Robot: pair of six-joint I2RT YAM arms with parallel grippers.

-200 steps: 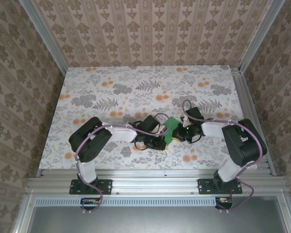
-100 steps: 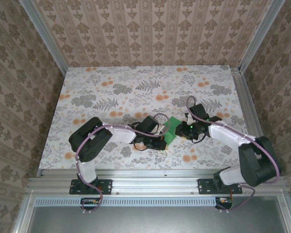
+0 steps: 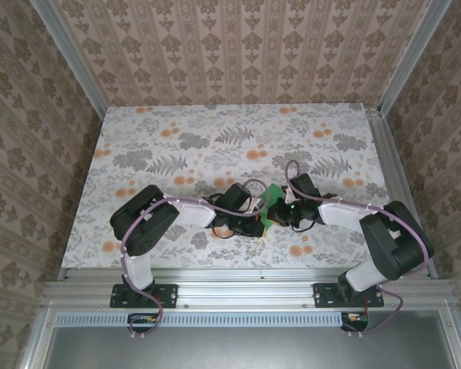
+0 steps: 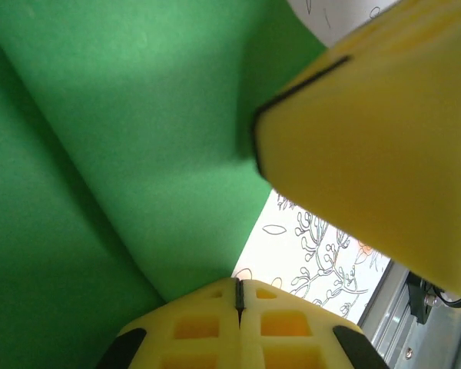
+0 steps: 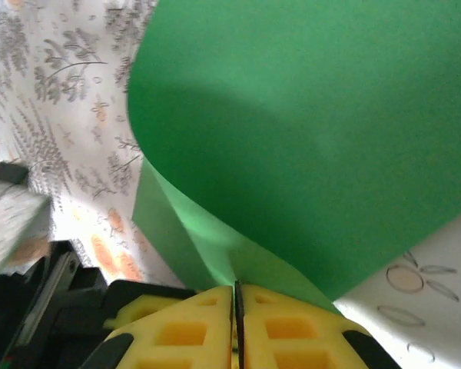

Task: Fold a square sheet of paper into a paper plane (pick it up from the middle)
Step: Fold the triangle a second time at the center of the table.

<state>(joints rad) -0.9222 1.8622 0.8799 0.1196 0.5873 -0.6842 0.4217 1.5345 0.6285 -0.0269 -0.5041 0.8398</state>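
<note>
The square sheet of paper [image 3: 273, 201] is bright green, curled and partly folded, and is held up between the two grippers at the table's near middle. My left gripper [image 3: 259, 223] is shut on its near edge; in the left wrist view the paper [image 4: 123, 154] runs into the closed yellow fingertips [image 4: 238, 296]. My right gripper [image 3: 283, 213] is closing on the opposite side, with a creased flap of the paper [image 5: 307, 123] at its tips [image 5: 235, 296]. The two grippers nearly touch. A paper plane is out of view.
The floral tabletop [image 3: 215, 146] stretches open behind and to both sides of the grippers. Aluminium rails [image 3: 246, 288] border the near edge, and another rail [image 3: 396, 184] runs along the right side. Patterned walls enclose the table on three sides.
The right arm swung out to the right and came back, so its gripper again sits tight against the paper by the left gripper. The left arm stayed put.
</note>
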